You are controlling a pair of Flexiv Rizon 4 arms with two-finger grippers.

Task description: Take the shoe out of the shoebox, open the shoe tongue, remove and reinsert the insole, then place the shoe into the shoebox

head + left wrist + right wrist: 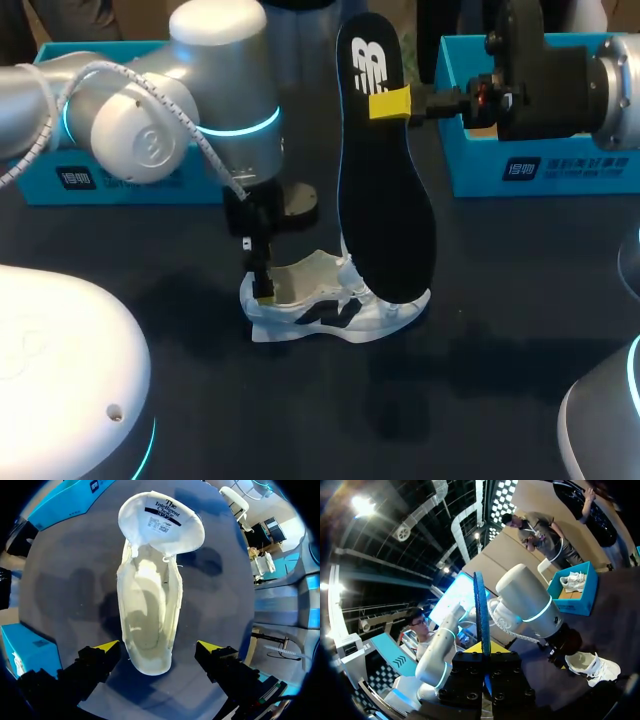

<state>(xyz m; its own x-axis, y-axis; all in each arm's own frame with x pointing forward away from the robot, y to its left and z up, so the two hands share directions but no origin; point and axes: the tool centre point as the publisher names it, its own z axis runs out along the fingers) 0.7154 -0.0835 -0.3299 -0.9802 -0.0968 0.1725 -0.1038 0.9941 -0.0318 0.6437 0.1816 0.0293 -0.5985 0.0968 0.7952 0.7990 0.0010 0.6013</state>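
Observation:
A white shoe (pixel 335 308) lies on the dark table, its tongue (pixel 160 522) folded out and its inside (pixel 147 615) empty. My left gripper (pixel 157 649) hangs open over the heel, one finger on each side and neither touching it; in the head view that gripper (pixel 262 290) points down at the heel. High above the shoe, my right gripper (pixel 392 104) is shut on the black insole (pixel 385 190). The insole hangs upright with its lower end by the shoe's toe. In the right wrist view the insole (pixel 481 610) stands edge-on between the fingers of the right gripper (pixel 484 651).
A blue shoebox (pixel 520 170) stands at the back right behind the right arm. Another blue box (pixel 110 185) sits at the back left behind my left arm, and in the right wrist view this box (pixel 585 600) has a white shoe inside.

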